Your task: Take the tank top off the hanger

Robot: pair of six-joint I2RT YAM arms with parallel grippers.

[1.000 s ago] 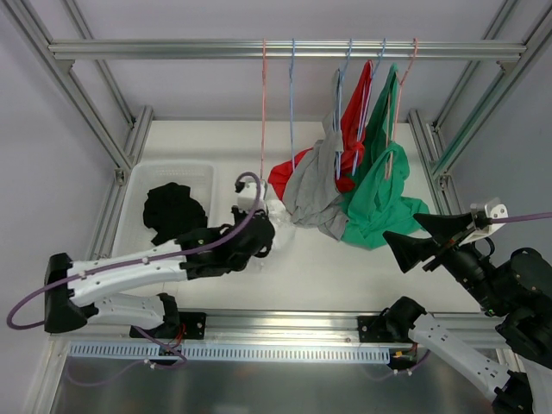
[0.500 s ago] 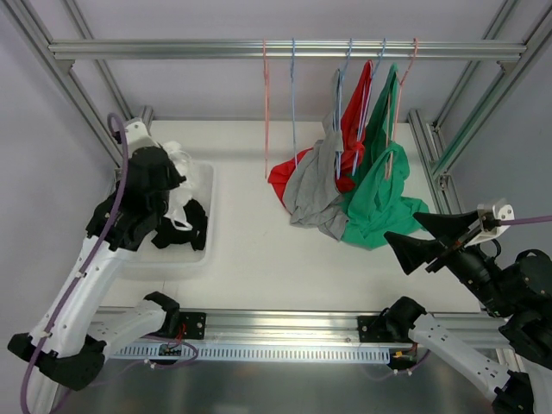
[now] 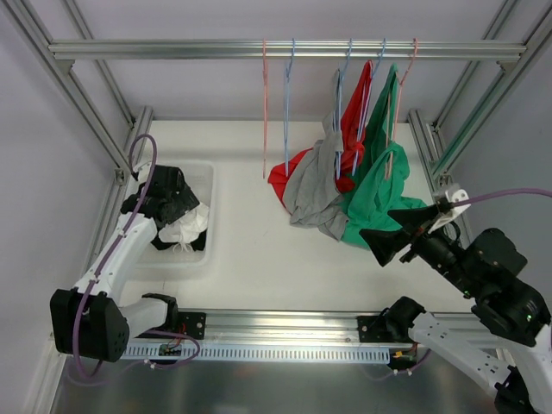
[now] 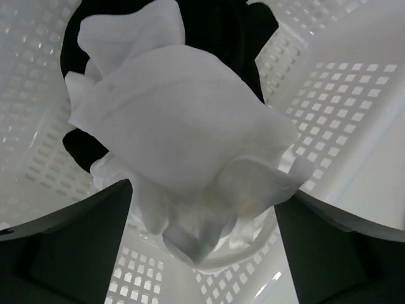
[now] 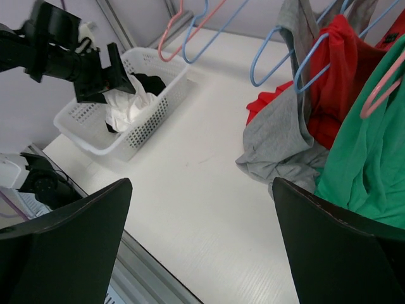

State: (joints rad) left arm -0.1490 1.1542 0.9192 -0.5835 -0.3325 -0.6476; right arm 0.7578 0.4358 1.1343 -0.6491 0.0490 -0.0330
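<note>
**Tank top.** The white tank top (image 3: 185, 226) is off the hangers. It lies bunched in the basket (image 3: 203, 166) at 9 o'clock on the worktop (image 3: 259, 259), on top of a black garment (image 4: 234, 25).

**Left pincer.** The left pincer (image 3: 172, 207) hangs over the basket and points down into it. In the wrist view its fingers (image 4: 82, 240) are spread, with the tank top (image 4: 183, 126) lying loose between them. The cloth comes right up to the inner edges of the fingers. The pictures do not show whether it touches them. From above, the left arm hides the far-left part of the basket.

**Right pincer.** The right pincer (image 3: 388, 243) is at 3 o'clock, above the worktop. It is spread wide with nothing between its fingers (image 5: 63, 247).

**Surroundings.**
- A rail (image 3: 172, 49) crosses at 12 o'clock.
- A pink hanger (image 3: 264, 103) and a blue hanger (image 3: 287, 112) hang bare on the rail, side by side.
- To their right, toward 1 o'clock, more hangers carry a grey garment (image 3: 315, 194), a red garment (image 3: 354, 121) and a green garment (image 3: 379, 198). These overlap in one cluster.

**Obstructions.**
- The right pincer is just beside the lower hem of the green garment.
- The hanging cluster stands between the right pincer and the bare hangers.
- Open worktop separates the cluster from the basket.
</note>
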